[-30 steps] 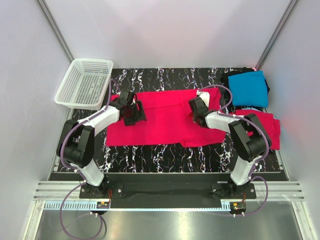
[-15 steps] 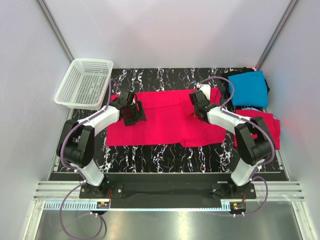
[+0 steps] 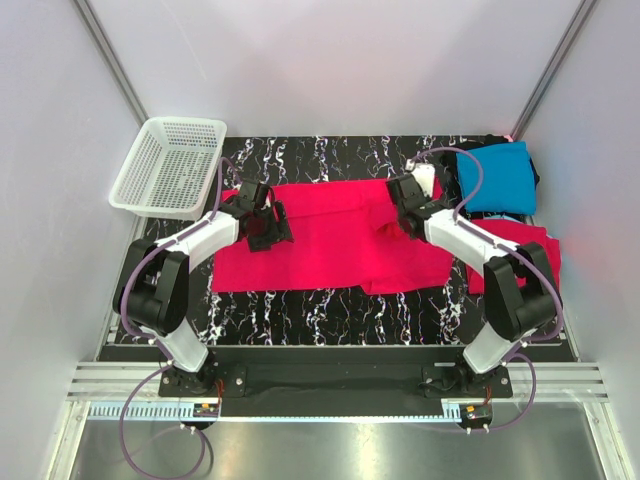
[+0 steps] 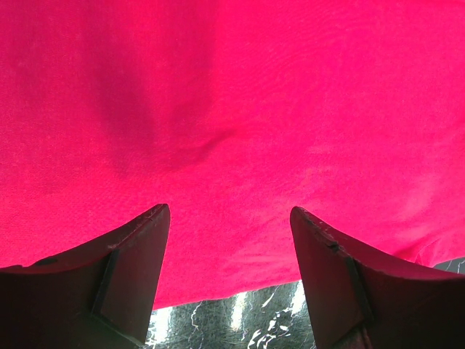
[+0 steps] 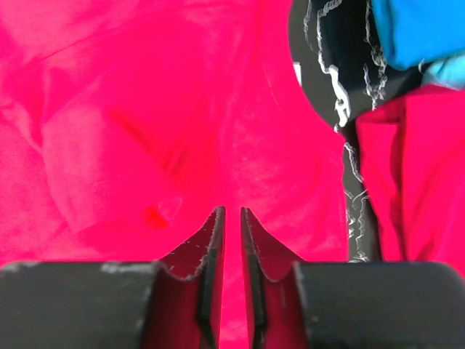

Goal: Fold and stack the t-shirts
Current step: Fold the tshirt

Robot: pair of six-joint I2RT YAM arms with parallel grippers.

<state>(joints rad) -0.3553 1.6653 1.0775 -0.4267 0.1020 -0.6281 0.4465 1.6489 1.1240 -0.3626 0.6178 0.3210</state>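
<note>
Red t-shirt (image 4: 232,109) beneath wide-apart left jaws

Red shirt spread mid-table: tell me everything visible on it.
The spread red t-shirt is bright pinkish-red soft cloth. It lies mostly flat on the black marbled table, long side left to right. Its right part is rumpled, with a raised fold. The left gripper is open over its left part. The right gripper, nearly shut, is above its right part; whether it pinches cloth is unclear. A strip of table separates it from the second red shirt.
</note>
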